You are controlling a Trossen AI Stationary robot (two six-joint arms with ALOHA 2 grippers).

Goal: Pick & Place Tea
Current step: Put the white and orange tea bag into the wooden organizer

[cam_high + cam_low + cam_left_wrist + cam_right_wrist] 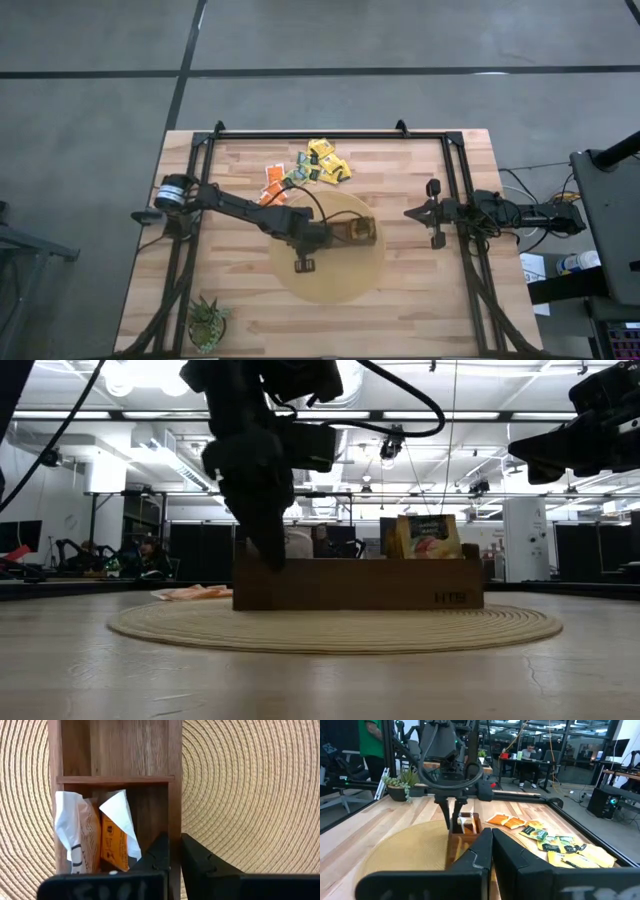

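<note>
My left gripper (333,235) is down at the left end of the long brown compartmented box (355,232), which lies flat on the round woven mat (325,285). Two orange sachets (117,840) stand in the compartment beside its fingers. More sachets (430,538) stand at the box's other end. Loose yellow (325,150), green (335,172) and orange (272,180) sachets lie flat on the table beyond the mat. My right gripper (432,213) waits shut over the table's right side, touching nothing. My left gripper (175,840) straddles the box's long side wall (175,815) near its left end, one finger (160,852) inside the compartment and one (195,857) outside. The wall fills the narrow gap between them. The fingers come from above, slanting from the table's left. The box stays flat on the mat.
A small potted plant (208,322) stands at the table's near left corner. A black frame (330,133) runs along the far edge and down both sides. Bare wood lies between the mat and my right gripper (492,837). People sit in the room behind.
</note>
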